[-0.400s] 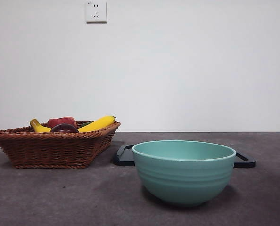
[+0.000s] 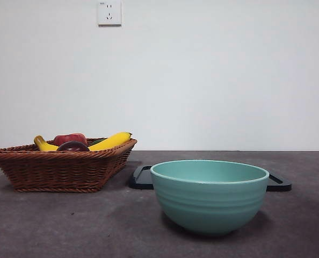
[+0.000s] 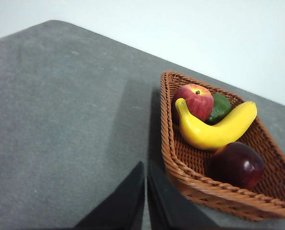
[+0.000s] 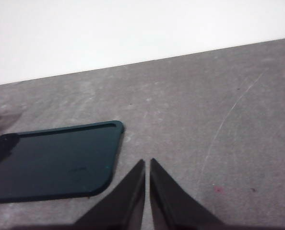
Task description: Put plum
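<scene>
- Wicker basket (image 2: 63, 169) on grey table (image 2: 68, 231), left of centre.
- Inside basket: yellow banana (image 3: 214, 129), red apple (image 3: 196, 99), green fruit (image 3: 221, 106) behind them.
- Teal bowl (image 2: 209, 196) upright, nearest the front view.
- Dark tray (image 4: 51, 160) flat behind bowl.
- Wall socket (image 2: 109, 13) high on white wall.

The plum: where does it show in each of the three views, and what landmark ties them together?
Front view: the plum peeks over the wicker basket rim, in front of the red apple.
Left wrist view: it lies in the basket's corner beside the banana.
Right wrist view: not in it.
Shared landmark: the basket; its edge shows in all three views.
</scene>
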Controlling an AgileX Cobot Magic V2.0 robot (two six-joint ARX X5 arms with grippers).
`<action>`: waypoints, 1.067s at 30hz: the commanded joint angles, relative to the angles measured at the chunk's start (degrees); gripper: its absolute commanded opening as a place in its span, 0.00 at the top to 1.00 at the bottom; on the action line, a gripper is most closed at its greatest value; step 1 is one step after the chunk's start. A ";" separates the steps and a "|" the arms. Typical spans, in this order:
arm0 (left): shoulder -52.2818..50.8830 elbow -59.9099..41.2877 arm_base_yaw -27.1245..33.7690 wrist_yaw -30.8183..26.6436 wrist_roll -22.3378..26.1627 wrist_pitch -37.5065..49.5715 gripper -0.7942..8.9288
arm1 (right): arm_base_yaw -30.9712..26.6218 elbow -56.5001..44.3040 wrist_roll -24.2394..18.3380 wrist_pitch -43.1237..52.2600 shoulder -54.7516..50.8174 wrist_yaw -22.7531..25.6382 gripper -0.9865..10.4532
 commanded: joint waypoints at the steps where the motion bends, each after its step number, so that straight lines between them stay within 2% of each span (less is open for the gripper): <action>1: 0.04 2.19 0.11 0.85 -4.17 -1.18 0.91 | 0.02 2.84 1.99 0.63 -0.13 -0.74 0.91; 8: 3.21 10.45 0.11 2.73 -4.61 -3.96 0.91 | 0.02 11.72 3.17 -1.64 2.49 -0.76 0.91; 13: 9.51 18.03 0.11 6.03 -1.07 -7.78 0.91 | 0.02 21.59 2.43 -8.24 8.74 -1.57 0.91; 24: 28.17 37.22 -0.46 17.92 11.21 -21.86 0.91 | 0.04 45.79 -6.91 -28.76 28.96 -12.92 0.91; 32: 39.69 50.58 -3.08 20.22 19.54 -37.86 0.91 | 2.45 57.53 -13.77 -41.99 40.15 -14.99 0.91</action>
